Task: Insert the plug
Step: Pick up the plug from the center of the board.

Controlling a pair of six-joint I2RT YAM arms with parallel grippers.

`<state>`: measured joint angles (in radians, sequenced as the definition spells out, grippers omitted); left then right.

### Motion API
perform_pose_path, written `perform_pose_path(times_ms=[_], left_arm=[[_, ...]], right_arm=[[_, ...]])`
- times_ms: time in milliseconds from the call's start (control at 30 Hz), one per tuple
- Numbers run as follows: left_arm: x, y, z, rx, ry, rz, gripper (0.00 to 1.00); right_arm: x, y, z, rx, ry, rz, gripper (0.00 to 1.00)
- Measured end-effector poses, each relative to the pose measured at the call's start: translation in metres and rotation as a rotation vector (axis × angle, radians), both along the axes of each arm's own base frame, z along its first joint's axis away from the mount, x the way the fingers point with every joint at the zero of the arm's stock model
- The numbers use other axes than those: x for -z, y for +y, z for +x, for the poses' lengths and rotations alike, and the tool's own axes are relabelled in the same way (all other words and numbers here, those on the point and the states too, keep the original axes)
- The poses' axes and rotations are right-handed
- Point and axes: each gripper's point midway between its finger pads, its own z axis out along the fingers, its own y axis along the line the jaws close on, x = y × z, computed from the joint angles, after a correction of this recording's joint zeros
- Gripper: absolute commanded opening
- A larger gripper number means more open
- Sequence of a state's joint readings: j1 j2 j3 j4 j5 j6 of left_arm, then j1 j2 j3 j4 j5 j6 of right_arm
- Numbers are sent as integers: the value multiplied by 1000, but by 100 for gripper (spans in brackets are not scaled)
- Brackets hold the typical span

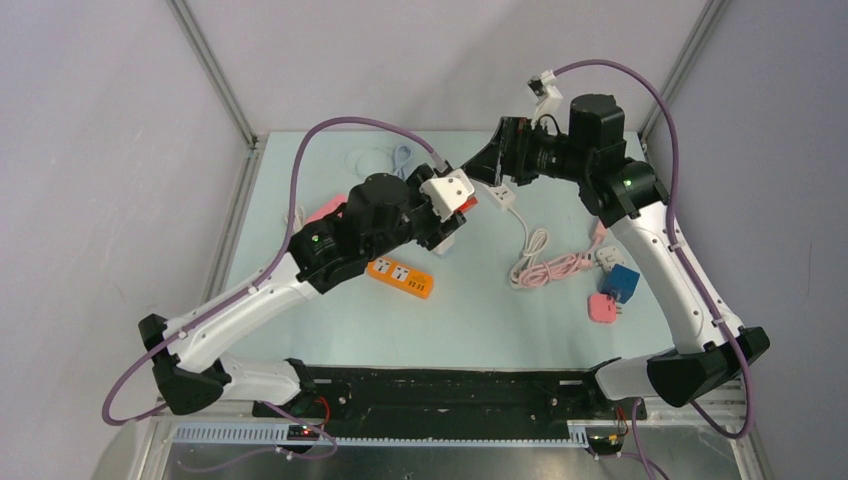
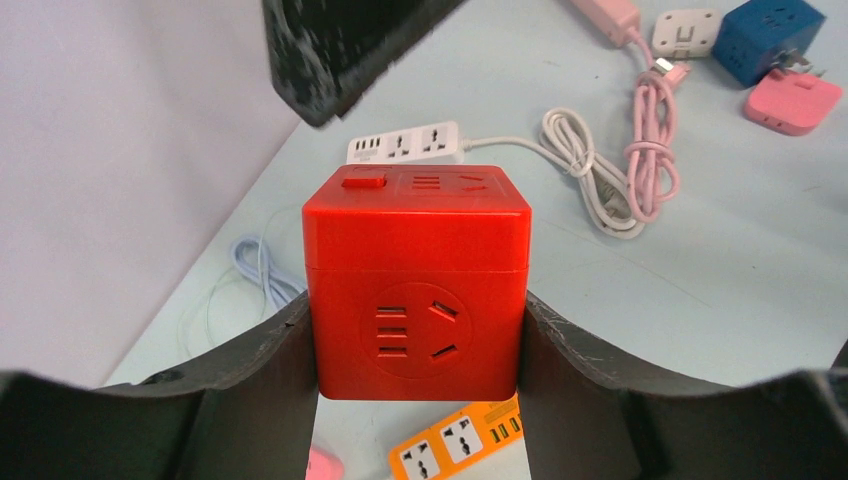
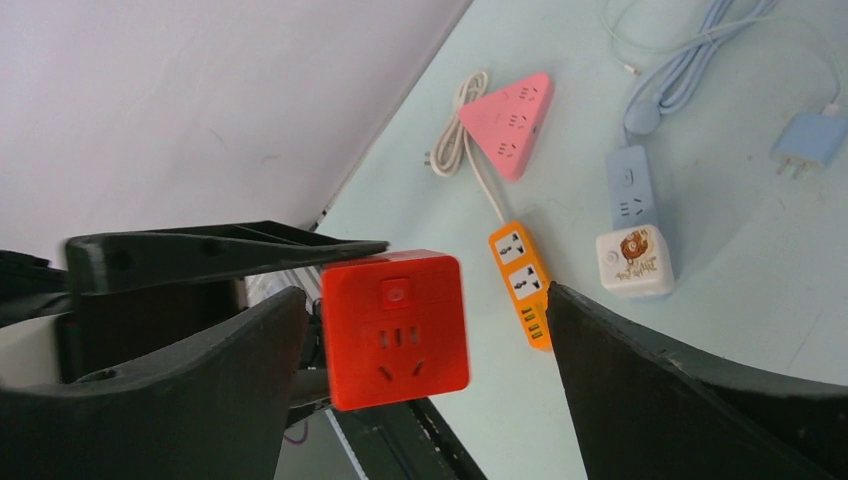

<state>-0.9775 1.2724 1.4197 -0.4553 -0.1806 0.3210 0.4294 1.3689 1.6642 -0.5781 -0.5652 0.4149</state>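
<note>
The left gripper is pinching a glossy red cube socket between its dark fingers, one pressing each side face, holding it above the pale table. The face toward this gripper's palm is showing a round recess with three stacked flat slots and two slanted ones. The face beyond it is carrying a red switch and more slots. The right gripper is standing spread wide. The cube is sitting beyond its fingertips, much nearer one than the other. An orange power strip is lying beneath the left gripper.
</note>
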Motion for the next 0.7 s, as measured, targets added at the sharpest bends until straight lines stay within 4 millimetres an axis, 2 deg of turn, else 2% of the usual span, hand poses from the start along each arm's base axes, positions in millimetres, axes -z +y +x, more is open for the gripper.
perform_pose_path(times_ms=[100, 367, 433, 500, 533, 567, 600, 633, 667, 700], left_arm=[[-7, -1, -6, 57, -32, -2, 0], [-12, -4, -11, 121, -73, 12, 0], [-12, -3, -10, 121, -77, 15, 0], [-12, -3, -9, 118, -77, 16, 0], [-12, -2, -9, 117, -77, 15, 0], [-11, -2, -8, 115, -75, 17, 3], [-9, -1, -8, 113, -72, 20, 18], [-7, 0, -7, 109, -67, 24, 26], [-6, 0, -7, 109, -60, 21, 47], [-7, 1, -6, 106, -61, 20, 59]], right_arm=[[12, 6, -7, -34, 22, -23, 93], [24, 31, -25, -157, 69, -24, 92], [29, 34, -26, -172, 89, -24, 88], [34, 37, -28, -185, 113, -25, 77], [37, 38, -29, -191, 128, -24, 58], [38, 40, -30, -201, 141, -17, 48], [38, 42, -33, -215, 148, -9, 29], [39, 41, -31, -209, 140, -15, 21], [39, 42, -32, -213, 146, -13, 7], [39, 43, -32, -222, 149, -8, 3]])
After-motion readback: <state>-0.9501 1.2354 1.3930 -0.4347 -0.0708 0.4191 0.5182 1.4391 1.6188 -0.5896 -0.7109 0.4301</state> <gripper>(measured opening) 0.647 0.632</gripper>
